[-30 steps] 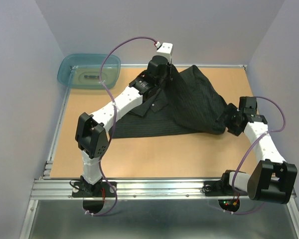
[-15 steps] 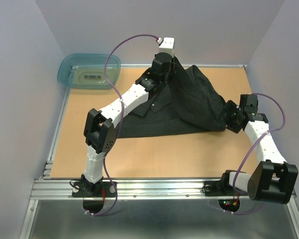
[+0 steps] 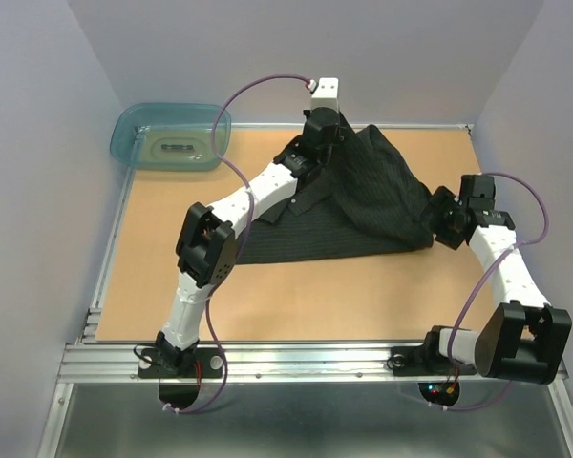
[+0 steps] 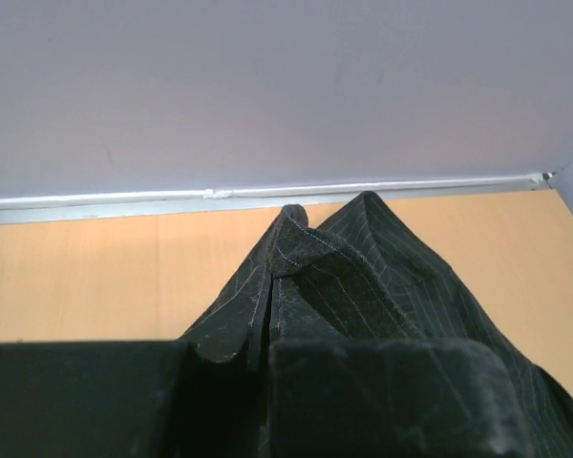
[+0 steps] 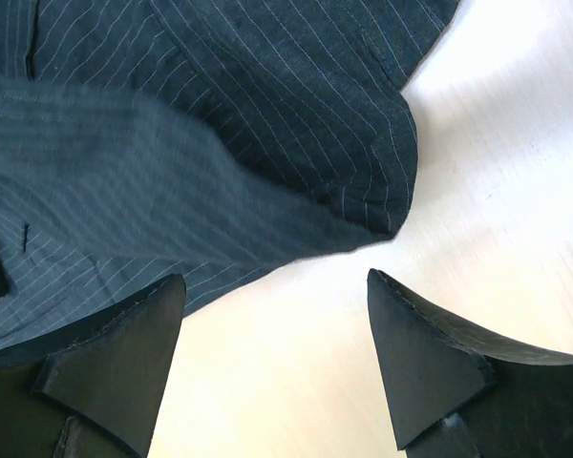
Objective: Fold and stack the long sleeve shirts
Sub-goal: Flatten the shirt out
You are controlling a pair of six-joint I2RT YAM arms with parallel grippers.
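The long sleeve shirt (image 3: pixel 363 205), black with thin pinstripes, lies spread over the middle and back of the table, one part lifted into a peak. My left gripper (image 3: pixel 327 129) is shut on that raised fold near the back edge; in the left wrist view the cloth (image 4: pixel 344 286) runs out from between the closed jaws. My right gripper (image 3: pixel 439 221) stands open at the shirt's right edge, low over the table. In the right wrist view its fingers (image 5: pixel 124 363) frame bare tabletop, with the shirt's hem (image 5: pixel 267 191) just beyond them and nothing between them.
A translucent teal tub (image 3: pixel 170 136) stands at the back left corner. The back wall (image 4: pixel 267 86) rises right behind the lifted cloth. A metal rail (image 3: pixel 306 355) runs along the near table edge by the arm bases.
My left arm has carried the pinched cloth to the right and a little further back, its elbow swinging right. The right gripper has shifted slightly up the table, still open.
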